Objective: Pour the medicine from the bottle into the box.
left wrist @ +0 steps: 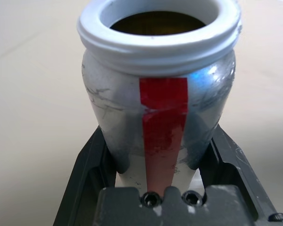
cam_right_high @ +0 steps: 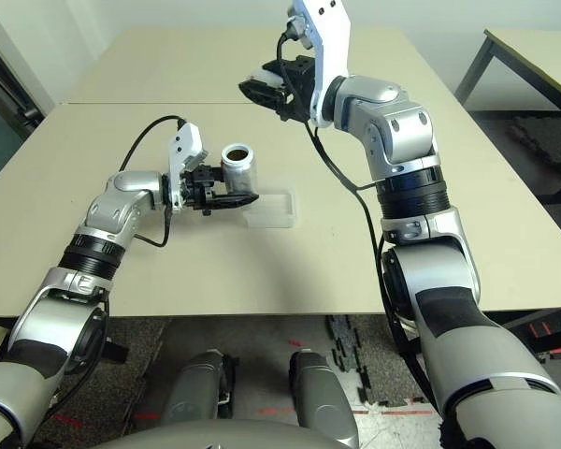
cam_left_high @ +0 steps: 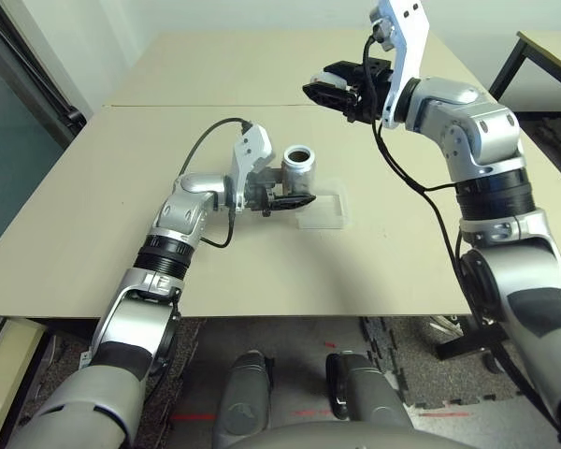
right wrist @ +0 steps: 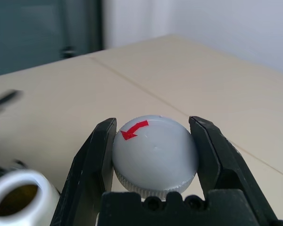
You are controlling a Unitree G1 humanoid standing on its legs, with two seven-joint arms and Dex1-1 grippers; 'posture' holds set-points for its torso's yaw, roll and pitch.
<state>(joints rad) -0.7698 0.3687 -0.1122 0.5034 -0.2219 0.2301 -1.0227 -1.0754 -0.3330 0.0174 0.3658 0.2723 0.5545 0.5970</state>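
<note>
The bottle (cam_left_high: 299, 166) stands upright with its cap off, its white rim and dark inside showing in the left wrist view (left wrist: 160, 94). My left gripper (cam_left_high: 294, 194) is shut on the bottle's lower body, one finger (left wrist: 92, 160) on each side of the red stripe. The clear box (cam_left_high: 323, 210) lies on the table just right of the bottle, close beside it. My right gripper (cam_left_high: 323, 92) hangs high above the table, behind and to the right of the bottle. It is shut on the round grey cap (right wrist: 153, 157), which carries a red arrow.
The beige table (cam_left_high: 122, 234) has a seam (cam_left_high: 168, 106) running across behind the bottle. Its front edge lies near my body. A second table (cam_left_high: 547, 47) with black legs stands at the back right. A black cable (cam_left_high: 210, 140) loops over my left wrist.
</note>
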